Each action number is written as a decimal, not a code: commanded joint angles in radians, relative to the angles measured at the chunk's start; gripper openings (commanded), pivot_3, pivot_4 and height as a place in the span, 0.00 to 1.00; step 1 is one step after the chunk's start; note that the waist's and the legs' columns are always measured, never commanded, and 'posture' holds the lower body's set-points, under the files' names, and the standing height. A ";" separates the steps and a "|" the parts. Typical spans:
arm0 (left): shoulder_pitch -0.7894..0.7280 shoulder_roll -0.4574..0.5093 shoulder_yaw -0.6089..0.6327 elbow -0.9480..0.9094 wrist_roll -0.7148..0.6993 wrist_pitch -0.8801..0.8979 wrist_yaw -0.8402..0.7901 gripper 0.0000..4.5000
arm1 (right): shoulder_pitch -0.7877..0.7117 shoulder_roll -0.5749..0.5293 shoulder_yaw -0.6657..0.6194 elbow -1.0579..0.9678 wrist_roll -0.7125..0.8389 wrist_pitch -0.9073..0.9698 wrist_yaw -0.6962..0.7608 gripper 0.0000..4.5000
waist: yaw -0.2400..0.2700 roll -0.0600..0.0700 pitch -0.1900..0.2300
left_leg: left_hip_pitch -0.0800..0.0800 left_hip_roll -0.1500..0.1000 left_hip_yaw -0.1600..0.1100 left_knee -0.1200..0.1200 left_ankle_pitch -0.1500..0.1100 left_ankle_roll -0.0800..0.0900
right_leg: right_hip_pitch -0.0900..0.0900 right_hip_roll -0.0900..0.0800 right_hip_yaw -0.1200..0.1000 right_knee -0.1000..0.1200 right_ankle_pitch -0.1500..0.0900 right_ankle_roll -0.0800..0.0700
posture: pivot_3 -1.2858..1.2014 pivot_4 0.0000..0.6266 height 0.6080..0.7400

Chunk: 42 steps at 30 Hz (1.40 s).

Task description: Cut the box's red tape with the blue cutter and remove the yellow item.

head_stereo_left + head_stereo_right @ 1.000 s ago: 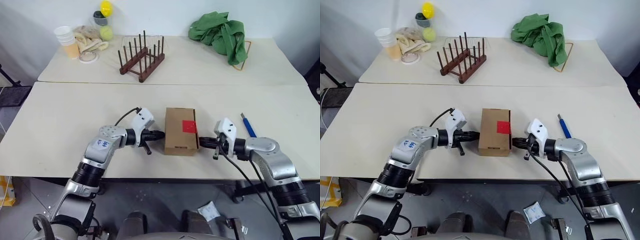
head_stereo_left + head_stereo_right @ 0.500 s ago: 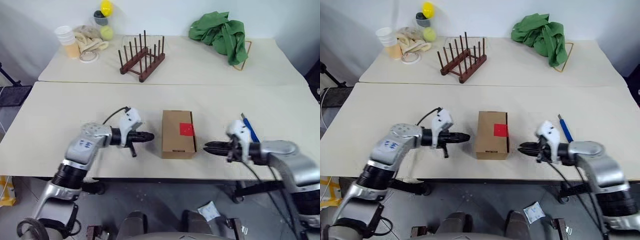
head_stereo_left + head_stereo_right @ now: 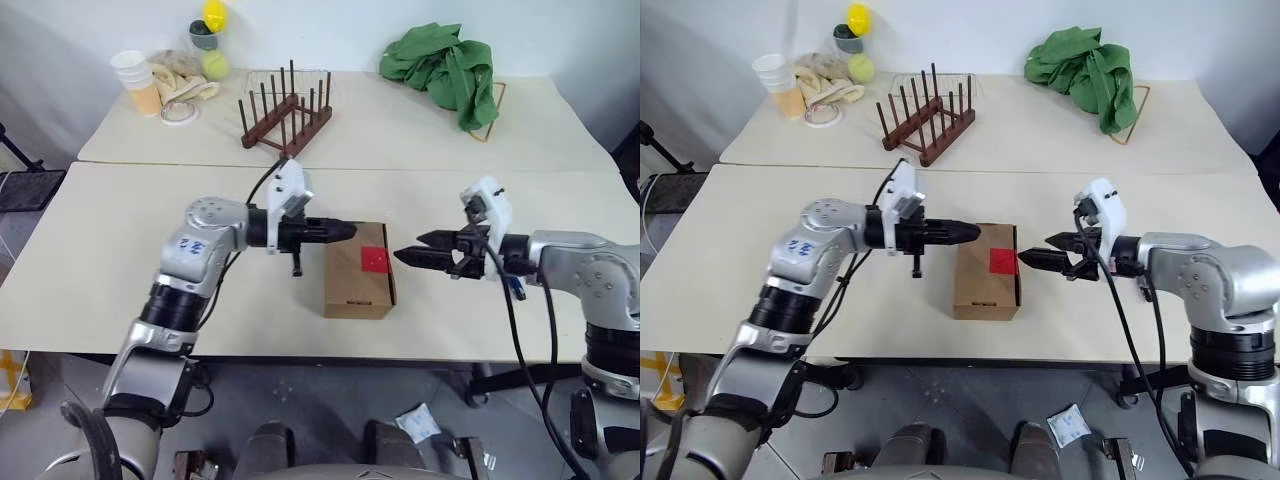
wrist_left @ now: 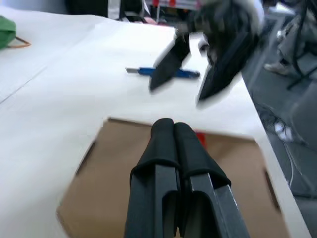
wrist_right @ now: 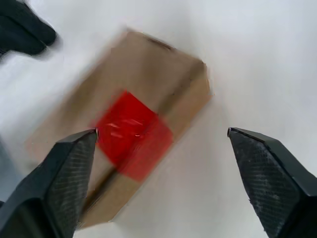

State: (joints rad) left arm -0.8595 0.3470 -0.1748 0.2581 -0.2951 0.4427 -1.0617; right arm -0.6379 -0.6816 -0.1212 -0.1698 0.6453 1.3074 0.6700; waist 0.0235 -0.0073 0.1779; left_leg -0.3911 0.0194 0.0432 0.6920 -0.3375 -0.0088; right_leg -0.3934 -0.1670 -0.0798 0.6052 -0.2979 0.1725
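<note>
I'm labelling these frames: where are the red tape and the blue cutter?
red tape [image 3: 376, 260], left eye view, middle of the patch.
blue cutter [image 4: 168, 72], left wrist view, mid-handle.

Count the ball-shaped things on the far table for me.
2: a yellow ball atop a dark cup, and a yellow-green tennis ball just below it, by the paper cups. Others may be hidden.

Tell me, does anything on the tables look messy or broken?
Nothing looks broken or spilled. The box sits flat and shut, its red tape uncut. The blue cutter lies untouched on the table. The one untidy thing is the green cloth, crumpled in a heap on the far table.
</note>
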 commanded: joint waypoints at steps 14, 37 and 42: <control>0.038 -0.005 -0.118 0.024 0.137 -0.069 0.005 0.00 | 0.004 0.064 0.010 0.023 -0.001 -0.005 -0.059 0.98 | -0.004 0.000 0.000 | 0.000 0.000 0.000 -0.001 0.000 0.000 | -0.001 0.000 0.000 0.001 0.000 0.000 | 0.52 0.24 1.00; 0.072 0.003 -0.124 -0.013 0.148 -0.055 0.018 0.00 | -0.025 0.079 0.010 0.056 0.015 0.008 -0.065 0.98 | -0.004 0.001 0.000 | 0.001 0.000 0.000 -0.001 0.000 0.000 | -0.001 0.000 0.000 0.001 0.000 0.000 | 0.52 0.24 1.00; 0.074 0.006 -0.124 -0.015 0.150 -0.054 0.018 0.00 | 0.001 0.058 0.018 0.086 -0.006 -0.018 -0.057 0.98 | -0.004 0.001 0.000 | 0.001 0.000 0.000 -0.001 0.000 0.000 | 0.000 0.000 0.000 0.001 0.000 0.000 | 0.52 0.24 1.00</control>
State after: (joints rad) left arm -0.8134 0.3391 -0.2761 0.2457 -0.1689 0.3727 -1.0385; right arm -0.6534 -0.5987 -0.1061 -0.0908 0.6588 1.3002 0.6163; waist 0.0192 -0.0066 0.1774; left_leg -0.3897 0.0197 0.0436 0.6914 -0.3374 -0.0089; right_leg -0.3935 -0.1669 -0.0795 0.6062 -0.2979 0.1724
